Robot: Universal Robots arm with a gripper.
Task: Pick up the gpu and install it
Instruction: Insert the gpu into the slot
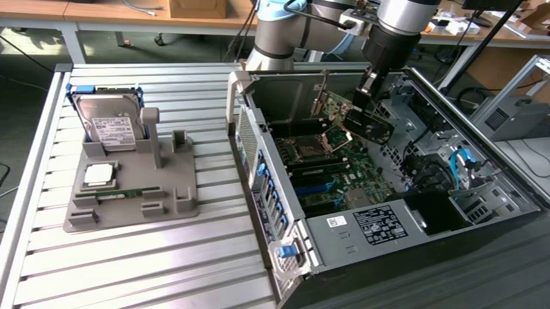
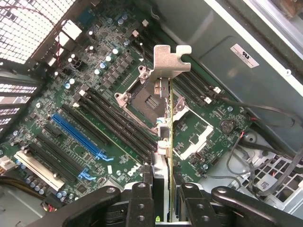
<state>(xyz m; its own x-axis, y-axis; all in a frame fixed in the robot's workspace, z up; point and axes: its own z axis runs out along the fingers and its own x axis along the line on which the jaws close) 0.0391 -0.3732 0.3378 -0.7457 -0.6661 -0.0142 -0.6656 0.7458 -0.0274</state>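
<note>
The end effector [image 2: 165, 208] pinches the gpu [image 2: 166, 109] edge-down above the motherboard [image 2: 47, 97] inside the open case [image 1: 344, 243], probably keeping its connector edge facing the slots.

Slatted metal table [image 1: 129, 270] bearing a grey fixture [image 1: 176, 193] with hard drive [image 1: 110, 125], processor [image 1: 99, 174] and memory stick [image 1: 129, 193], beside an open computer case [image 1: 262, 167] exposing its green motherboard [image 2: 66, 101].

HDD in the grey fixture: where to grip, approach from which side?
Take the hard drive by its free upper end, pinching across its two flat faces, coming from above along its lean. Its lower end sits in the grey fixture and a post flanks it, so likely no side access. The end effector is clamped on the gpu.
</note>
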